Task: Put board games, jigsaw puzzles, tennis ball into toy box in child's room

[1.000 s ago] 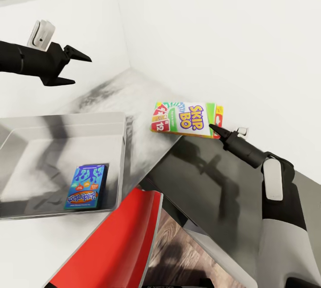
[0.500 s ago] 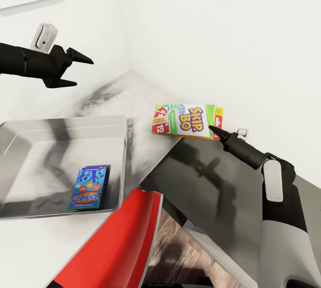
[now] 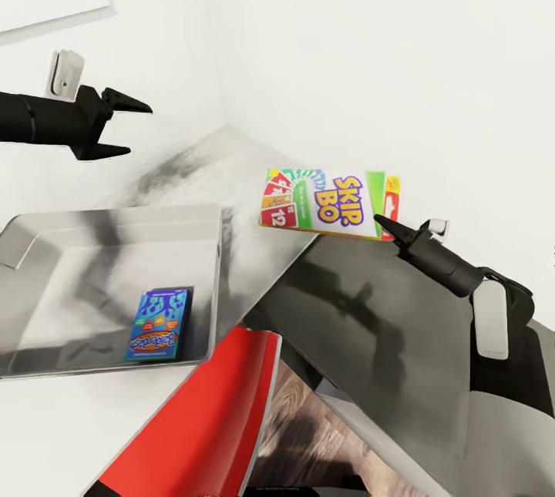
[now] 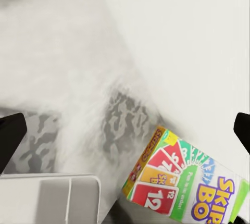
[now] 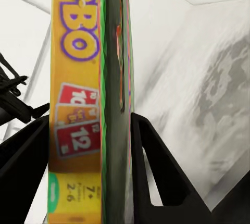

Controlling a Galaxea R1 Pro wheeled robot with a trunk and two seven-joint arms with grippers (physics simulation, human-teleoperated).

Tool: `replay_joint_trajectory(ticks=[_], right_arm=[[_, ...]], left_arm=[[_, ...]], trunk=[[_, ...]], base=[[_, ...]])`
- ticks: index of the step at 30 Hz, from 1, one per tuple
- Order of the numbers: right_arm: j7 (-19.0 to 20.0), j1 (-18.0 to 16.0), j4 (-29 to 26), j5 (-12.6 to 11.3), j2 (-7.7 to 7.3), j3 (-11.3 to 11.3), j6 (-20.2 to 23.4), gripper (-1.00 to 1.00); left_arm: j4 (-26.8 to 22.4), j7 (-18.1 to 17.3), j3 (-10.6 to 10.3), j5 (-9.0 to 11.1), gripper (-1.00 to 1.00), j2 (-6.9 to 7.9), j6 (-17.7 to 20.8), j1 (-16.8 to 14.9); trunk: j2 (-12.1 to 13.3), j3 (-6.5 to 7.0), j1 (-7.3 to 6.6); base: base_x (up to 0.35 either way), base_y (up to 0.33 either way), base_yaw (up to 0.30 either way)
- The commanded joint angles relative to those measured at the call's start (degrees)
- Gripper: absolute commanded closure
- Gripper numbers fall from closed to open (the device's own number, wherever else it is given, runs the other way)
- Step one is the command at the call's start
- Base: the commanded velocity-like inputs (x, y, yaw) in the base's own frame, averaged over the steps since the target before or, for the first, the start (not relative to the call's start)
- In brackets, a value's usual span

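Lifting slightly toward three o'clock, the right tool (image 3: pixel 388 223) is pinching the Skip-Bo box (image 3: pixel 327 203) above the desk (image 3: pixel 231 166). Left tool (image 3: pixel 119 125) is hanging spread. One blue game (image 3: pixel 159 325) is lying in the toy box (image 3: pixel 108 213); Skip-Bo is following.

The toy box (image 3: pixel 116 219) and table (image 3: pixel 362 327) look like smooth, matt grey, catching dark shadows. The SKIP-BO box (image 3: pixel 327 203) and blue box (image 3: pixel 159 313) are printed cardboard; the chair (image 3: pixel 208 420) is smooth red plastic, the floor (image 3: pixel 297 435) wood plank.
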Motion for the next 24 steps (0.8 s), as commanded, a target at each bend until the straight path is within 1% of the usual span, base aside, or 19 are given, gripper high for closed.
replay_joint_trajectory(ticks=[1,3,5,6,7,9,12,15,18,19,20,21,24], right_arm=[[0.4,0.0,0.0,0.2,-0.19,-0.1,0.2,1.0],[0.5,0.0,-0.1,0.3,-0.62,-0.3,0.2,1.0],[0.5,0.0,-0.1,0.4,-1.12,-0.4,0.2,1.0],[0.5,0.0,-0.2,0.4,-2.24,-0.5,0.2,1.0],[0.5,0.0,-0.2,0.4,-3.04,-0.5,0.2,1.0],[0.5,0.0,-0.2,0.3,-3.85,-0.5,0.2,1.0],[0.5,0.0,-0.3,0.3,-4.38,-0.6,0.1,1.0],[0.5,0.0,-0.9,0.3,-4.63,-0.6,0.2,1.0],[0.5,0.5,-3.1,0.3,-4.76,-0.7,0.4,1.0],[0.5,1.0,-4.2,0.3,-4.79,-0.7,0.9,1.0],[0.5,1.2,-4.6,0.3,-4.8,-0.8,1.1,1.0],[0.5,1.6,-5.4,0.2,-4.82,-1.0,1.5,1.0],[0.5,2.0,-6.4,0.1,-4.83,-1.9,2.0,1.0]], left_arm=[[0.0,0.4,1.1,0.3,-1.0,0.2,0.4,-0.1],[0.0,0.4,2.6,0.3,-1.0,0.39,0.4,0.0],[0.0,0.4,3.0,0.3,-1.0,0.41,0.3,0.0],[0.0,0.5,3.3,0.3,-1.0,0.42,0.3,0.1],[0.0,0.5,3.4,0.3,-1.0,0.43,0.3,0.2],[0.0,0.6,3.5,0.3,-1.0,0.43,0.3,0.4],[0.0,0.7,3.5,0.3,-1.0,0.45,0.2,0.8],[0.0,0.7,4.0,0.3,-1.0,0.57,0.2,2.4],[0.0,0.8,5.8,0.3,-1.0,1.12,0.3,3.6],[-0.1,0.8,7.0,0.3,-1.0,1.26,0.3,4.5],[-0.1,0.8,7.6,0.3,-1.0,1.3,0.3,5.0],[-0.1,0.8,8.8,0.3,-1.0,1.4,0.3,6.1],[-0.1,0.8,10.9,0.3,-1.0,1.49,0.7,7.6]], trunk=[[0.4,0.14,-0.22],[1.2,0.5,-0.66],[2.0,0.86,-1.1],[2.4,1.04,-1.32],[2.8,1.22,-1.54],[3.6,1.58,-1.97],[4.8,2.12,-2.63],[6.0,2.66,-3.29],[7.2,3.2,-3.95],[7.6,3.38,-4.17],[8.0,3.56,-4.39],[8.4,3.74,-4.61],[9.6,4.27,-5.27]], base=[[0.0,0.0,0.0],[0.0,0.0,0.0],[0.0,0.0,0.0],[0.0,0.0,0.0],[0.0,0.0,0.0],[0.0,0.0,0.0],[0.0,0.0,0.0],[0.0,0.0,0.0],[0.0,0.0,0.0],[0.0,0.0,0.0],[0.0,0.0,0.0],[0.0,0.0,0.0],[0.0,0.0,0.0]])
